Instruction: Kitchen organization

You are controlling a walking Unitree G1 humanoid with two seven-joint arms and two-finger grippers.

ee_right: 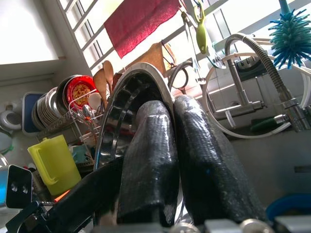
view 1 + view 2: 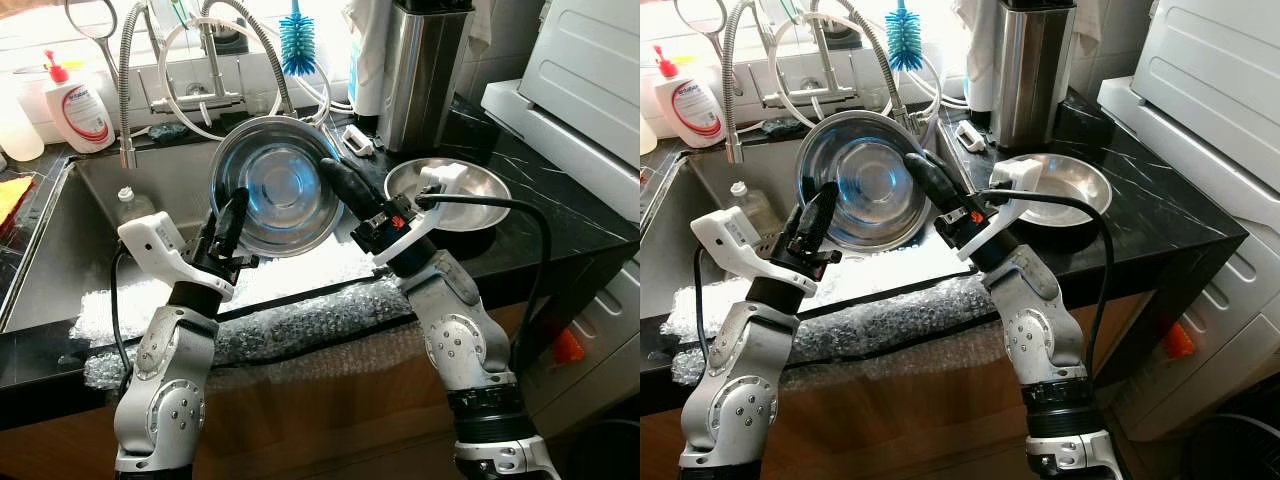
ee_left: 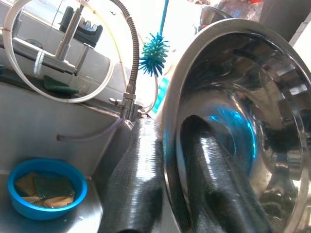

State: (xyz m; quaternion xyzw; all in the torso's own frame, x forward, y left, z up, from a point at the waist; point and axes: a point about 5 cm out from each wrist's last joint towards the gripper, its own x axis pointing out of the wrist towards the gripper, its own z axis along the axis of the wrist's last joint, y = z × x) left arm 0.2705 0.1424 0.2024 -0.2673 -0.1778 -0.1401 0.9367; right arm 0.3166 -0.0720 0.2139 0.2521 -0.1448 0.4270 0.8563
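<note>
A shiny steel bowl (image 2: 280, 195) is held on edge above the sink, its hollow facing me. My left gripper (image 2: 232, 215) is shut on its left rim. In the left wrist view one finger (image 3: 136, 184) lies outside the bowl (image 3: 272, 97) and the other inside. My right gripper (image 2: 335, 178) is shut on the right rim, where the black fingers (image 1: 150, 160) pinch the bowl's edge (image 1: 129, 92). A second, shallower steel bowl (image 2: 455, 190) rests on the black counter to the right.
Bubble wrap (image 2: 300, 320) covers the sink's front edge. A small bottle (image 2: 128, 205) stands in the sink (image 2: 100, 180), and a blue dish of sponges (image 3: 46, 187) sits there too. Behind are the spring tap (image 2: 125, 90), soap bottle (image 2: 78, 105), blue brush (image 2: 297, 40) and steel canister (image 2: 425, 70).
</note>
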